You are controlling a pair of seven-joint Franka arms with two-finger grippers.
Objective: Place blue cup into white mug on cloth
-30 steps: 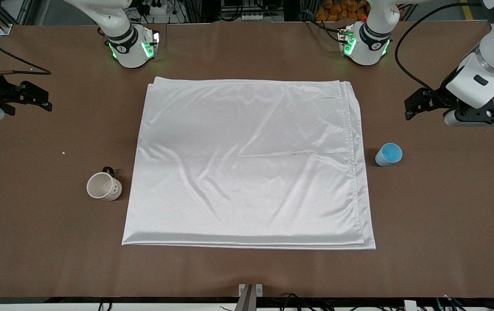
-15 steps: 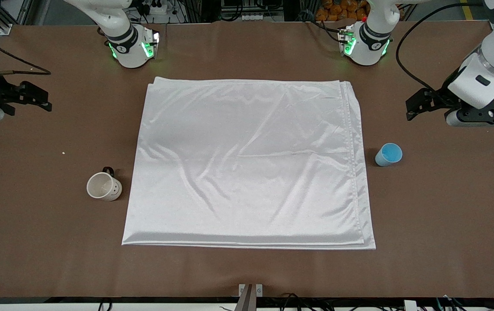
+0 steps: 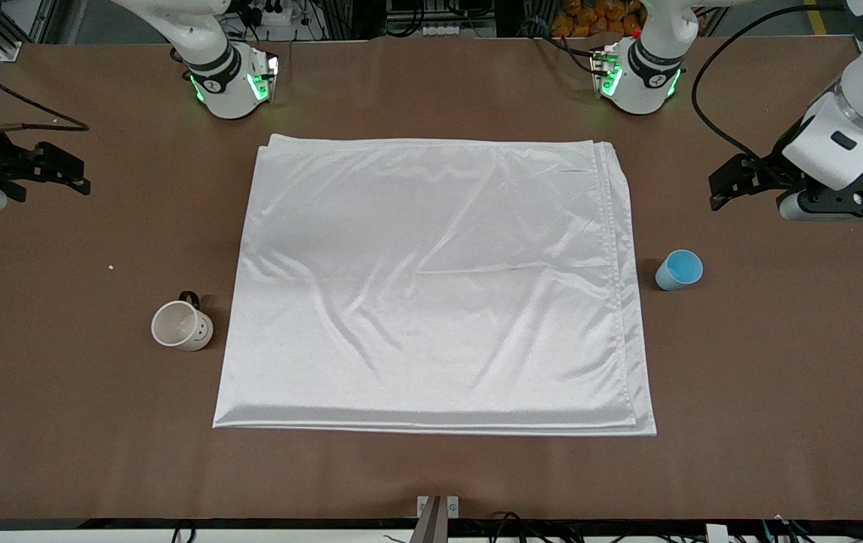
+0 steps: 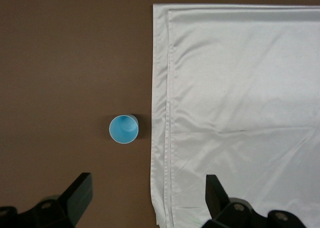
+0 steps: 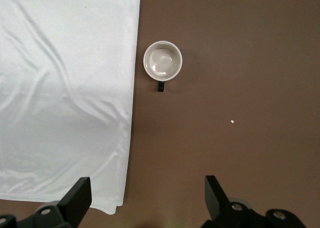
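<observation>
Blue cup [image 3: 679, 270] and white mug [image 3: 182, 325] are standing on the bare table [image 3: 431, 475], either side of the cloth [image 3: 431, 286].

The blue cup is sitting upright, mouth up, just beside the cloth's edge toward the left arm's end of the table; the left wrist view is showing it [image 4: 123, 129] close to that layered edge [image 4: 235, 87] but apart from it. The white mug is standing upright beside the cloth's edge toward the right arm's end, nearer the front camera than the cup, its dark handle pointing away from that camera; its [image 5: 163, 60] cream interior is showing empty. The left gripper [image 3: 733, 182] is hovering over bare table, fingers [image 4: 77, 193] spread wide and holding nothing. The right gripper [image 3: 62, 167] is hovering likewise, fingers [image 5: 76, 195] wide apart and gripping nothing.
</observation>
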